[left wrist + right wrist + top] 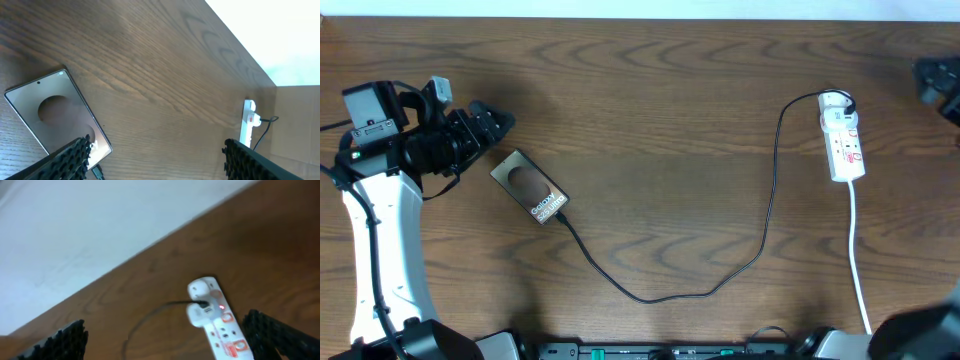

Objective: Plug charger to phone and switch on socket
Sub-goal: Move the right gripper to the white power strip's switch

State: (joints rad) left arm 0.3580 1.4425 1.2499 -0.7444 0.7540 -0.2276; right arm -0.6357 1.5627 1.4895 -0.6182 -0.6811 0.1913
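The tip of the charger meets the phone at its near-right end. The phone lies diagonally, its white lettering showing the word Galaxy. Past its far-left end, the left end effector gapes empty. Far right of the phone, the socket runs near-to-far beside the spread, empty right end effector.

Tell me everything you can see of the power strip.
The power strip is a narrow white bar, plastic by its look, lying flat on the wooden table at its right far side, lengthwise front to back. Red switch marks dot its top; in the right wrist view one small red spot looks lit. A white plug sits in its far end, with the black cable leaving leftward. Its white cord runs from the near end toward the front edge. Nothing else touches it.
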